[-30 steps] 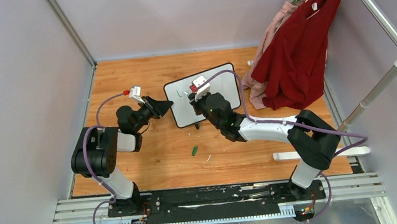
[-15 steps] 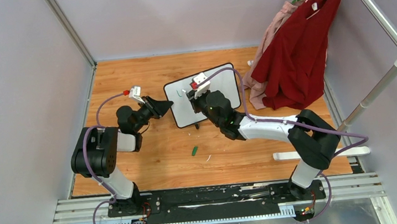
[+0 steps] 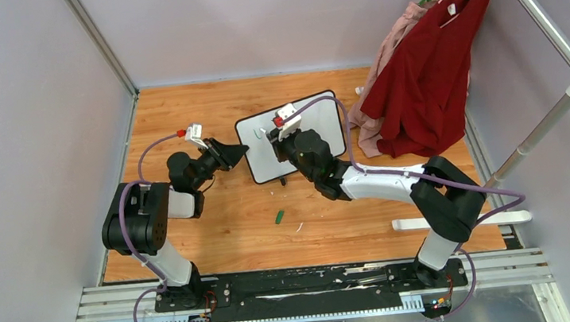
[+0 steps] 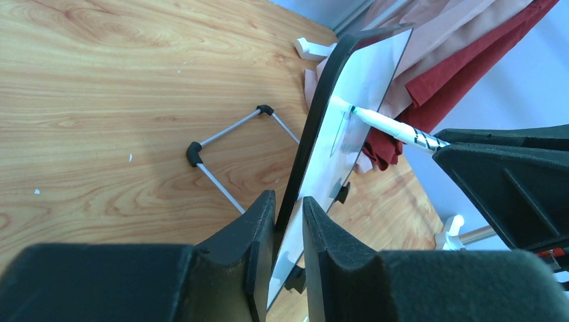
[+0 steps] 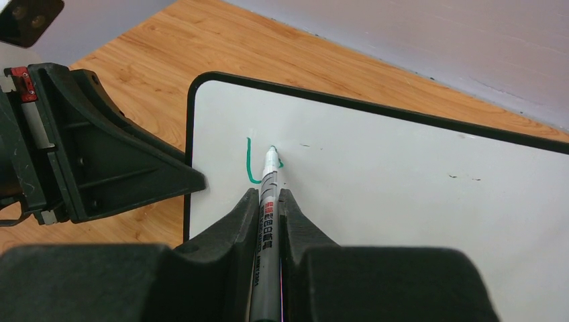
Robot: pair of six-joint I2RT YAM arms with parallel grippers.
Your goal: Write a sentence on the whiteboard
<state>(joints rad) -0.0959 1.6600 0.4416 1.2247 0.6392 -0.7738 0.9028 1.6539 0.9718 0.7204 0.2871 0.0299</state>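
Observation:
The whiteboard (image 3: 324, 121) stands tilted on the wooden table, white with a black frame. My left gripper (image 4: 288, 204) is shut on the whiteboard's left edge, one finger on each face. My right gripper (image 5: 270, 196) is shut on a grey marker (image 5: 266, 231), and the marker's tip (image 5: 272, 151) touches the board near its upper left corner. Of the sentence, only a green hooked stroke (image 5: 249, 166) and a small green mark beside the tip show. In the top view the green stroke shows just left of the right gripper (image 3: 278, 139).
A green marker cap (image 3: 279, 217) and a white scrap (image 3: 298, 227) lie on the table in front of the board. A wire stand (image 4: 228, 157) lies behind the board. Red (image 3: 432, 73) and pink garments hang on a white rack (image 3: 538, 14) at the right.
My right gripper has shifted slightly to the left across the board with the marker. The left gripper and the board have not moved.

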